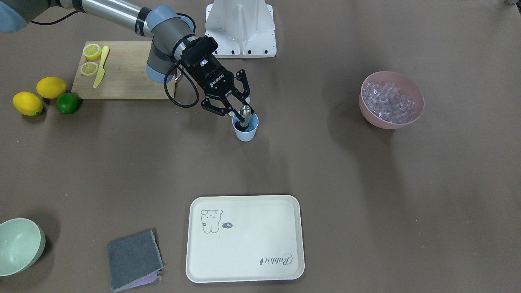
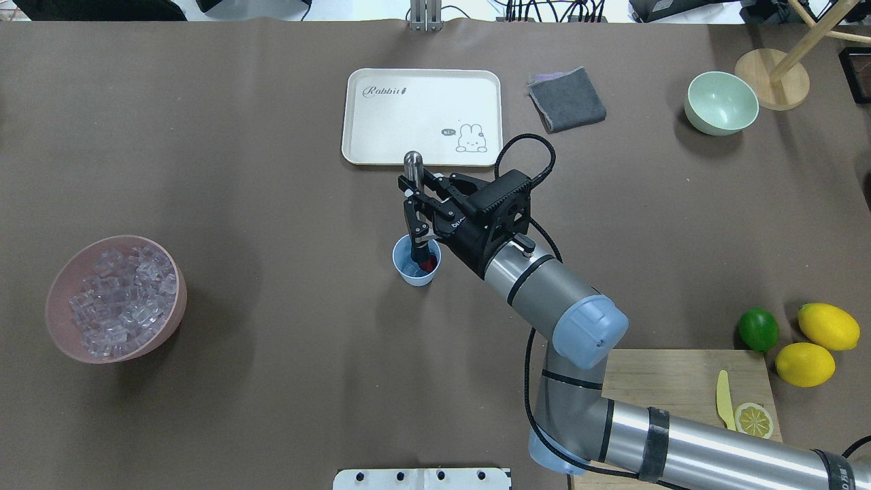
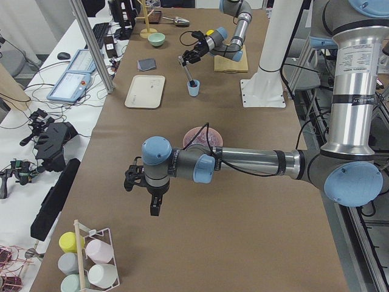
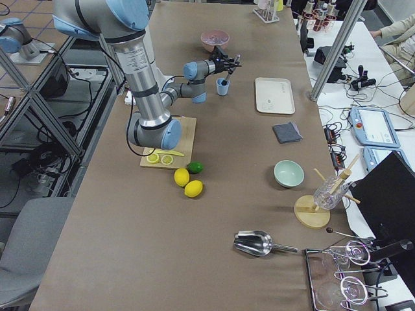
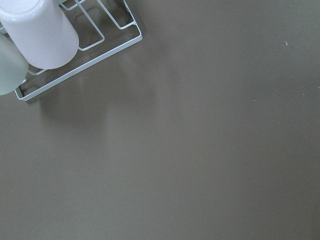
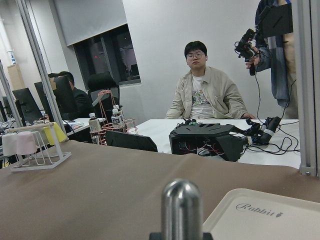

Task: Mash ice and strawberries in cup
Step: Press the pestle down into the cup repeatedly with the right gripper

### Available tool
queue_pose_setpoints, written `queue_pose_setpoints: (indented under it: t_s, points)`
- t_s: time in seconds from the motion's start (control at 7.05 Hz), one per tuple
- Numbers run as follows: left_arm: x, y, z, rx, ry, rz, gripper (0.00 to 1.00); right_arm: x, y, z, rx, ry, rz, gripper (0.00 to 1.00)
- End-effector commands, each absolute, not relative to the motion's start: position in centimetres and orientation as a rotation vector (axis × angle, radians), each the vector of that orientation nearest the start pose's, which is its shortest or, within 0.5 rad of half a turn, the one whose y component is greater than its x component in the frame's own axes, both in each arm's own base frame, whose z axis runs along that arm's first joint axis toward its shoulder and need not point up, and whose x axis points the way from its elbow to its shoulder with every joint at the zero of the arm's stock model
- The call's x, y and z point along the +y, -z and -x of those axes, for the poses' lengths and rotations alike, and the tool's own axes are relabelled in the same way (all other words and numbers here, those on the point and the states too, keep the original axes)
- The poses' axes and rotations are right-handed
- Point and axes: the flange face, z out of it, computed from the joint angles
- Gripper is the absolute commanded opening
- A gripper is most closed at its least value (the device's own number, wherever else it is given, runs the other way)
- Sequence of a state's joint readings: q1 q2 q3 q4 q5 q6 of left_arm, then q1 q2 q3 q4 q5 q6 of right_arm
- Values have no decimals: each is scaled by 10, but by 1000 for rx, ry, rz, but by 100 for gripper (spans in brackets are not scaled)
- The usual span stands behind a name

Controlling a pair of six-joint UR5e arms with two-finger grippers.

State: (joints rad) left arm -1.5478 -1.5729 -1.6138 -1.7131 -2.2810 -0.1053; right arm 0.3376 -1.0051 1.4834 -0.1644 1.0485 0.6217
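The place is a robotics lab in an office-like room. A long counter (image 4: 227, 194) under brown paper carries the robot's left arm (image 3: 243, 161), with a bolted white pedestal (image 1: 240, 28) at its edge. An aluminium frame post (image 4: 336, 52) stands at the right of the exterior right view, beside a white desk (image 4: 389, 78) with cables and tablets (image 4: 373, 126). A seated person (image 6: 202, 95) and monitors (image 6: 22, 100) show behind.

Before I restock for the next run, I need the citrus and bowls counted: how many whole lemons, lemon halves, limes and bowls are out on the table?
Whole lemons: 2
Lemon halves: 2
Limes: 1
Bowls: 2
Total: 7
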Motion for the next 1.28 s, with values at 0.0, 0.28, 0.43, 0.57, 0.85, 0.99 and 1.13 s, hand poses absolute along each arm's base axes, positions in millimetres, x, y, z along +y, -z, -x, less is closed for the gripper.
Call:
queue_pose_setpoints:
  t_s: [0.0,0.28,0.43,0.57,0.85,0.99,1.13]
  points:
    - [-506,-625,57,718,12,-135,98,-377,-220,537,-1241,-60,-1357,0]
    - [-506,-626,57,718,11,-134,98,-377,-216,535,-1247,-65,-1362,0]
    - [-505,-625,57,718,11,-135,98,-377,-203,529,-1267,-81,-1375,0]
    - [-505,-625,57,718,11,-135,98,-375,-190,521,-1287,-91,-1389,0]
    - [-505,-626,57,718,12,-132,98,-374,-181,511,-1297,-100,-1403,0]
    - [-505,-626,57,718,13,-133,98,-378,-176,503,-1297,-109,-1414,0]
    - [-505,-626,57,718,11,-134,98,-384,-178,498,-1288,-117,-1422,0]
